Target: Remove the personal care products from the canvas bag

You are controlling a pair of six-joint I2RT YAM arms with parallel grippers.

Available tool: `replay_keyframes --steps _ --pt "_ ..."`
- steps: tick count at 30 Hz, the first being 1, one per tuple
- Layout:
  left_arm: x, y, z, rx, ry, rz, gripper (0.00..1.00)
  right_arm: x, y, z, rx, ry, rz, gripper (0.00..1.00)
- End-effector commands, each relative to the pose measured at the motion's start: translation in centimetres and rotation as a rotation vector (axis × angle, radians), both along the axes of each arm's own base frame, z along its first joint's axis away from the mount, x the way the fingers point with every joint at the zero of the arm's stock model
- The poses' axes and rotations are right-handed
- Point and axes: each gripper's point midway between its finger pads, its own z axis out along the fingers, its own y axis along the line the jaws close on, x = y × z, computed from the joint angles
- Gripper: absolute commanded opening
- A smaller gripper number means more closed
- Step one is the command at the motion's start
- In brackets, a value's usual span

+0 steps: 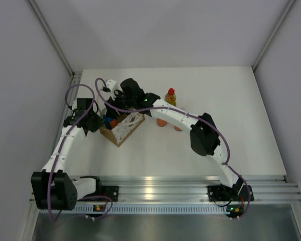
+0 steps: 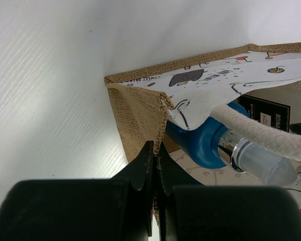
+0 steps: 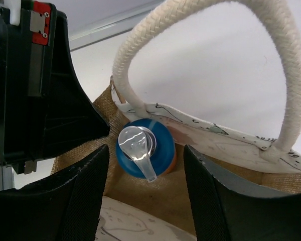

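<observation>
The canvas bag (image 1: 124, 129) stands left of centre, white printed fabric side facing front. My left gripper (image 1: 97, 122) is shut on the bag's burlap corner edge (image 2: 161, 131). My right gripper (image 1: 115, 111) hangs open over the bag's mouth. In the right wrist view its fingers (image 3: 85, 186) stand on either side of an orange-and-blue bottle (image 3: 145, 146) with a clear pump cap, still inside the bag (image 3: 155, 196) and not touched. That bottle also shows in the left wrist view (image 2: 200, 143). A yellow bottle with a red cap (image 1: 170, 96) and two orange bottles (image 1: 162, 122) stand on the table right of the bag.
White cord handles arch over the bag's mouth (image 3: 286, 65) and cross above the bottle (image 2: 256, 131). A dark labelled item (image 2: 265, 112) lies deeper in the bag. The left gripper's body (image 3: 35, 75) sits close beside the right fingers. Side walls enclose the white table (image 1: 226, 110).
</observation>
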Motion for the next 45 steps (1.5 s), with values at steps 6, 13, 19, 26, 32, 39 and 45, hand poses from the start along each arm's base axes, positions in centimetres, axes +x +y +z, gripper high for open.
replay_keyframes --steps 6,13,19,26,32,39,45 --pt "-0.9 -0.4 -1.2 -0.016 0.071 -0.032 0.0 -1.2 2.1 2.3 0.071 -0.07 0.074 0.54" --pt "-1.2 -0.3 -1.4 -0.011 0.071 -0.034 0.0 -1.4 2.7 2.3 0.094 -0.066 0.083 0.49" --pt "-1.3 -0.4 -1.2 -0.009 0.068 -0.042 0.0 -1.1 2.9 2.2 0.099 -0.065 0.082 0.35" --pt "-1.3 -0.3 -1.1 -0.003 0.068 -0.047 0.0 -0.8 3.4 2.4 0.125 -0.059 0.069 0.34" --pt "-1.3 -0.3 -1.1 -0.001 0.069 -0.051 0.0 -0.6 3.5 2.9 0.138 -0.061 0.06 0.36" --pt "-1.3 -0.3 -1.1 0.001 0.069 -0.053 0.0 -0.6 3.3 4.2 0.156 -0.08 0.057 0.34" --pt "-1.2 -0.3 -1.0 0.0 0.066 -0.052 0.0 -0.6 3.2 3.4 0.143 -0.074 0.063 0.15"
